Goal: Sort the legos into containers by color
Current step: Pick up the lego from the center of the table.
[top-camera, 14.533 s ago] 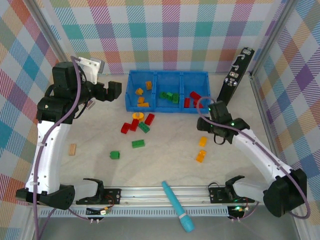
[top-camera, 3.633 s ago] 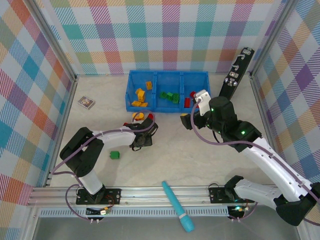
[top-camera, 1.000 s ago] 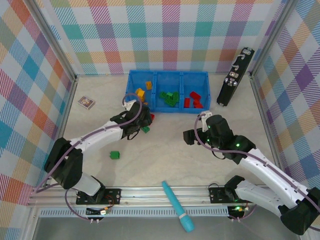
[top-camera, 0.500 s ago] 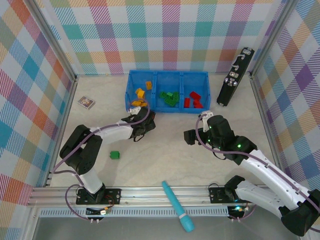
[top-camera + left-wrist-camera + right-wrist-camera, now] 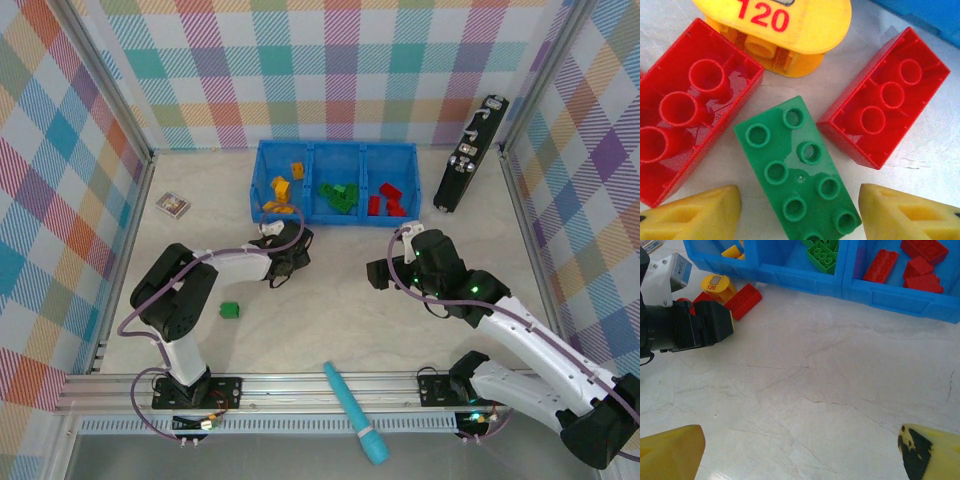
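Currently: pick step on the left arm, target one green brick (image 5: 800,175); the left gripper (image 5: 800,220) hangs low over a small cluster on the table just in front of the blue tray (image 5: 335,219), near its left compartment.

Left wrist view: jaws parted, holding nothing; the two yellow fingertips (image 5: 695,215) flank the near end of the green brick, studs up, lying at a slant; cannot tell whether the right-hand tip touches its corner.

Neighbours: one red brick (image 5: 690,110) close on the left, hollow side up; a second red brick (image 5: 885,115) close on the right; a yellow round piece marked 120 (image 5: 785,25) just beyond.

Right gripper (image 5: 800,455): jaws wide, empty, over bare table in front of the tray, well apart from the cluster.

Tray contents, right wrist view: yellow-orange pieces (image 5: 732,251) left, green bricks (image 5: 822,252) middle, red bricks (image 5: 880,265) right.

Progress, judged: late; loose pieces are this cluster plus a lone green brick (image 5: 229,310) nearer the arm bases.

Next move, judged: turn the wrist to square with the brick's long sides, lower, close; both reds sit tight, so a tip may snag or nudge one; then lift and carry to the middle compartment.
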`<move>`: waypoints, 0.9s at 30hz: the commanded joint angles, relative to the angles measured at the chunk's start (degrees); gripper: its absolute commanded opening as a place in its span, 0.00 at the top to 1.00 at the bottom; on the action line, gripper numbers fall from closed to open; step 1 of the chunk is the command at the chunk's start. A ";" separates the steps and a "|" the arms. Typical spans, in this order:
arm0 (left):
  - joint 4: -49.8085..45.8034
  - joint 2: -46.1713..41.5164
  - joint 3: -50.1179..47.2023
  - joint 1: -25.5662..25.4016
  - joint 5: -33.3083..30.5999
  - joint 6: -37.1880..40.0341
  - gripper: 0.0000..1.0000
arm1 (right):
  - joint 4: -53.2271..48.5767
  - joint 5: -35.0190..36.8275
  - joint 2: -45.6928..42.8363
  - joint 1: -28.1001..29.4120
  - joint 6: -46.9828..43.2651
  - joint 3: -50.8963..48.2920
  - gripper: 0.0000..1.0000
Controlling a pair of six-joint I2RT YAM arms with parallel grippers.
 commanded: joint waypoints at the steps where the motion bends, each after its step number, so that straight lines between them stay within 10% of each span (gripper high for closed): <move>1: 1.42 3.40 -0.43 -0.21 0.24 -1.20 0.37 | 1.64 0.46 0.14 -0.25 -1.00 -0.09 0.01; 27: -6.98 -5.21 3.19 -0.29 1.77 4.96 0.63 | 2.10 1.68 0.79 -0.24 -1.48 -1.10 0.01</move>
